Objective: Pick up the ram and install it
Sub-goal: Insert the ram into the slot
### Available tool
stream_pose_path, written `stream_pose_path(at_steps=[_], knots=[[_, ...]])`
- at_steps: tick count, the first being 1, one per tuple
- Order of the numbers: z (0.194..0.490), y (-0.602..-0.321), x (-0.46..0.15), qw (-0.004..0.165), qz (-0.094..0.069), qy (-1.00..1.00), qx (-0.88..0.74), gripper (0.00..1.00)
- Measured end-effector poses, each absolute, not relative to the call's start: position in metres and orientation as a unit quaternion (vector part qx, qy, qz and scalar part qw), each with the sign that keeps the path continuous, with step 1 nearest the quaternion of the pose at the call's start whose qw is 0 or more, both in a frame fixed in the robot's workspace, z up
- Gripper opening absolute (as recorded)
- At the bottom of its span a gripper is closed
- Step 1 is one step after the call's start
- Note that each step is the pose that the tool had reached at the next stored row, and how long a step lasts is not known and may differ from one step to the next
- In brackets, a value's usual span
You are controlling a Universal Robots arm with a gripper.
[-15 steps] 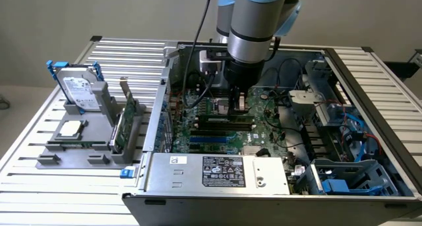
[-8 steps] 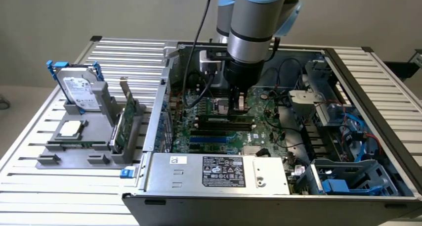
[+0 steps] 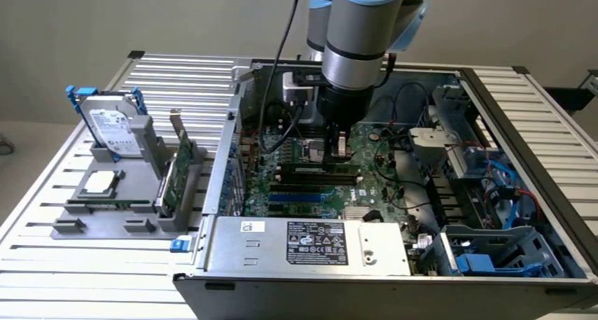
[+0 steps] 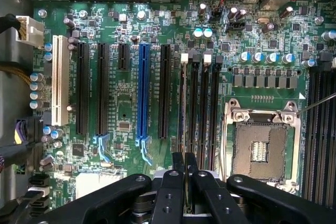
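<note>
We see the tool [image 3: 338,139] in the upper middle of the exterior view, closed to a sliver on the ram [image 3: 340,147]. Its 2 fingers [image 4: 172,192] hang just above the black memory slots [image 4: 202,108]. The walls of the open case [image 3: 309,288] stand well apart from it. The case rests on a slatted worktop [image 3: 56,264].

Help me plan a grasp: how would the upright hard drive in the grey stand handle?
The hard drive looks rigid and probably heavy for its size, given its metal casing. Standing on edge in the grey stand, it could tip if pushed hard.
</note>
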State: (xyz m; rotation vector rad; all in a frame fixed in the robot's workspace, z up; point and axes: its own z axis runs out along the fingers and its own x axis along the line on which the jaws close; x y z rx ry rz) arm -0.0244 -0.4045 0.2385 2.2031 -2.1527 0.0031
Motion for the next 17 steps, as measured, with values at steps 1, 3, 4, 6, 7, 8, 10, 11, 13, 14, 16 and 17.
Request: stream_pose_path(at_steps=[1,3,4,6,7,8,10,11,13,14,16,17], knots=[[0.2384,-0.4043,-0.0244,0.031,0.001,-0.699,0.715,0.13],[0.2381,-0.4038,-0.0247,0.031,0.002,-0.699,0.715,0.13],[0.2379,-0.4035,-0.0249,0.031,0.002,-0.699,0.715,0.13],[0.2373,-0.4028,-0.0253,0.032,0.003,-0.699,0.715,0.13],[0.2369,-0.4026,-0.0255,0.032,0.003,-0.699,0.715,0.13],[0.2366,-0.4023,-0.0257,0.033,0.003,-0.699,0.715,0.13],[0.2358,-0.4022,-0.0259,0.034,0.005,-0.699,0.715,0.13],[0.2354,-0.4021,-0.0261,0.035,0.005,-0.699,0.715,0.13],[0.2346,-0.4021,-0.0265,0.036,0.007,-0.699,0.714,0.13],[0.2342,-0.4021,-0.0267,0.037,0.007,-0.699,0.714,0.13],[0.2338,-0.4020,-0.0268,0.038,0.009,-0.699,0.714,0.13],[0.2337,-0.4019,-0.0268,0.039,0.009,-0.699,0.714,0.13]])
